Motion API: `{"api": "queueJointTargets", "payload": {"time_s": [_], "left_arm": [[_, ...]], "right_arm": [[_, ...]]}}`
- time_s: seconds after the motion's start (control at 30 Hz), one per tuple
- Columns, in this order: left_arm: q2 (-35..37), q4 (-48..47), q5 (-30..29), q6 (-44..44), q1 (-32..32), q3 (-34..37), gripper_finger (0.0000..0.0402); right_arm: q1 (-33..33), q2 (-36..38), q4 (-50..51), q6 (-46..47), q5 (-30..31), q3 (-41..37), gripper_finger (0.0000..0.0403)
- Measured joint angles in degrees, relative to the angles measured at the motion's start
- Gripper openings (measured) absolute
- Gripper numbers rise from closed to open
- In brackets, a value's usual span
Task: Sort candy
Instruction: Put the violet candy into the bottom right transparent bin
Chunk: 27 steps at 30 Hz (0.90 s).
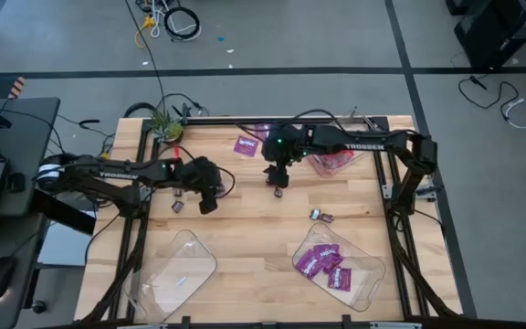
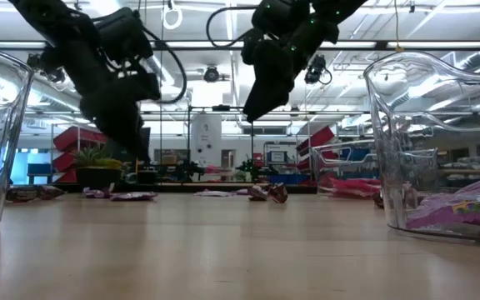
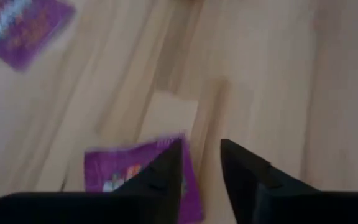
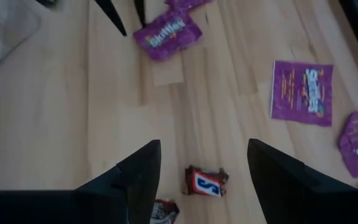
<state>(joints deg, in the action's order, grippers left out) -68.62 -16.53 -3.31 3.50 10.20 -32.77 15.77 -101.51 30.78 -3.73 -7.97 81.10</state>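
Note:
My left gripper (image 1: 208,199) (image 3: 201,158) is open by a narrow gap and hovers above the wood. A purple packet (image 3: 117,174) lies beside and partly under one of its fingers. A second purple packet (image 3: 27,28) lies farther off. My right gripper (image 1: 278,181) (image 4: 201,155) is partly open and raised over the table's middle. Below its gap lies a small brown-and-red wrapped piece (image 4: 205,182), with another dark piece (image 4: 165,211) beside it. More purple packets (image 4: 302,92) (image 4: 166,34) lie flat on the table. In the low view both grippers (image 2: 140,154) (image 2: 248,115) hang clear of the tabletop.
A clear tray (image 1: 373,274) holding several purple packets sits at the near right, and an empty clear tray (image 1: 176,274) at the near left. A dark piece (image 1: 320,216) lies between them and the arms. A pile of sweets (image 1: 331,163) and a purple packet (image 1: 243,144) lie toward the far edge.

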Motion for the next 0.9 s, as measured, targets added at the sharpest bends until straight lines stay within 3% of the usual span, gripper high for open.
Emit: {"api": "queueJointTargets", "payload": {"time_s": [0.3, 0.6, 0.73, 0.9], "left_arm": [[-8.5, 0.4, -7.1, 4.3, -0.5, 0.0, 0.0193], [-15.2, 0.7, -8.7, 6.0, -0.5, -0.3, 0.0207], [-14.7, 0.7, -8.7, 6.1, -0.5, -0.4, 0.0177], [-14.5, 2.1, -9.2, 5.9, -0.9, -0.6, 0.0076]], "right_arm": [[-1.0, 0.5, -0.4, -0.4, 0.5, 0.0, 0.0223], [-1.6, 0.5, -0.1, -1.2, 0.6, 0.0, 0.022], [-1.9, 0.5, 0.2, -1.0, 0.6, 0.0, 0.0218], [-2.4, 1.2, 1.7, -1.0, 1.0, 0.0, 0.0204]]}}
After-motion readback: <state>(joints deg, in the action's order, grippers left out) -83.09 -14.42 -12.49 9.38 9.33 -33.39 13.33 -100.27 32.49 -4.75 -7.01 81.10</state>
